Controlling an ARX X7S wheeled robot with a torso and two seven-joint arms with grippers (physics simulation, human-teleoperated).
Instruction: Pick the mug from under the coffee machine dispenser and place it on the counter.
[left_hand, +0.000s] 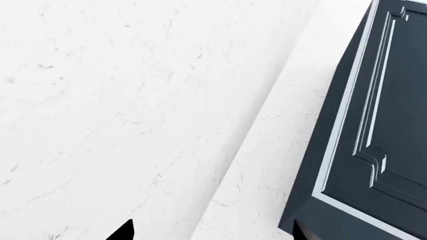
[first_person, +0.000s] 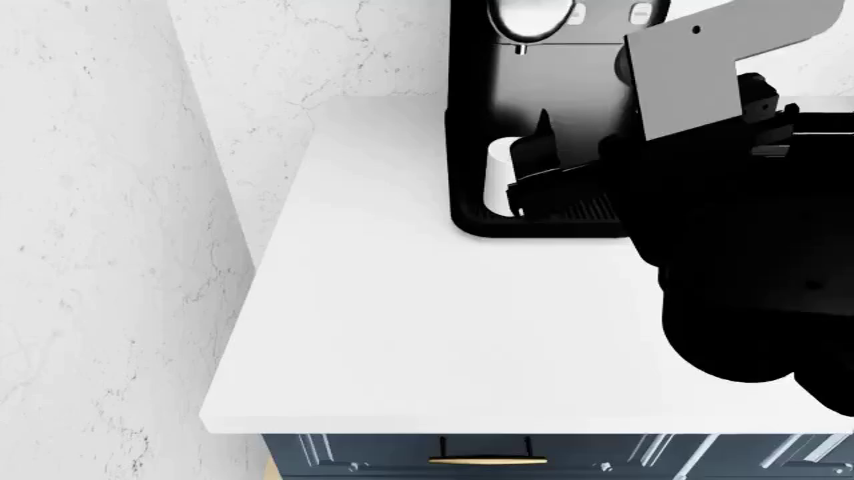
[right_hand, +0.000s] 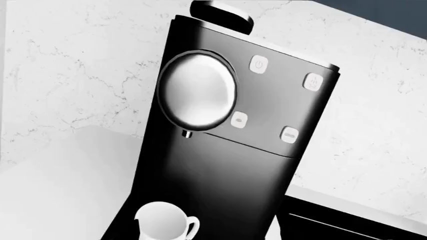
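The mug (first_person: 499, 176) stands upright on the drip tray of the coffee machine dispenser (first_person: 534, 100), under the spout, at about 12 o'clock in the head view. The right gripper (first_person: 545, 170) is just beside it, toward 3 o'clock; one dark finger rises near the mug's side, but I cannot tell if the jaws are spread or closed. The mug's axis is vertical, so I judge a sideways grasp fits. The left gripper (left_hand: 210, 232) faces a cabinet, fingertips apart, far from the work. The counter (first_person: 400, 330) lies toward 6 o'clock.
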